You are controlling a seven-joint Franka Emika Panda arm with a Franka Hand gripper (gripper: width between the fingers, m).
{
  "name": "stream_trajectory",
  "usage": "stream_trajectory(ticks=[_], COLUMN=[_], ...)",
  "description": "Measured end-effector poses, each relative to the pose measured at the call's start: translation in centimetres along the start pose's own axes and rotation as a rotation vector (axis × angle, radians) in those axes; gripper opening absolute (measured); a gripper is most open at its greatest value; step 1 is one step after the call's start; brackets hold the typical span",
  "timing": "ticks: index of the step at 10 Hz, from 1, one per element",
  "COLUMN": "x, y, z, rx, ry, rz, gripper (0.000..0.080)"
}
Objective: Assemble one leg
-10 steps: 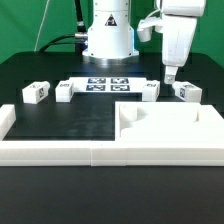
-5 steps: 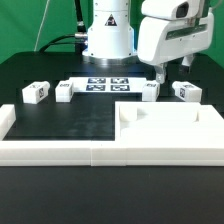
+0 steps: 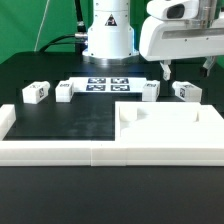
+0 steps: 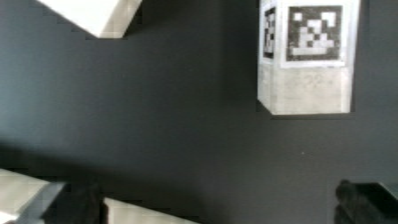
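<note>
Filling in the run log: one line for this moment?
tool: open, empty | place: above leg at exterior view's right | leg: not gripped

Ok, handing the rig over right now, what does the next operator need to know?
Gripper: open, empty, hanging above the rightmost leg in the exterior view, not touching it.
Other legs: one at the exterior view's right end of the marker board, two off its left end.
Done: nothing grasped or fitted.
Left: grasp the leg and mount it.

Leg point(image 4: 306, 88) — matt white plastic; table point(image 3: 60, 125) — matt black.
</note>
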State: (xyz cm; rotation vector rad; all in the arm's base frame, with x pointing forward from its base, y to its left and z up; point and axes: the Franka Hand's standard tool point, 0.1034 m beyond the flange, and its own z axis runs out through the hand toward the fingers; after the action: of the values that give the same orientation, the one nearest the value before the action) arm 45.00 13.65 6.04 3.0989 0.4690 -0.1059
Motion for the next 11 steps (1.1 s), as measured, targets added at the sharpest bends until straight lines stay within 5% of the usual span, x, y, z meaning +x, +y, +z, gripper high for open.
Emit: stream_trajectory(ticks=[4, 11], x=[-1.1, -2.2], y=[0.0, -1.9], z=[0.5, 1.6], rx=[0.005, -0.013], ry=[-0.079, -0.748], rz=[-0.056, -0.08], gripper=[0.0648, 0.0648])
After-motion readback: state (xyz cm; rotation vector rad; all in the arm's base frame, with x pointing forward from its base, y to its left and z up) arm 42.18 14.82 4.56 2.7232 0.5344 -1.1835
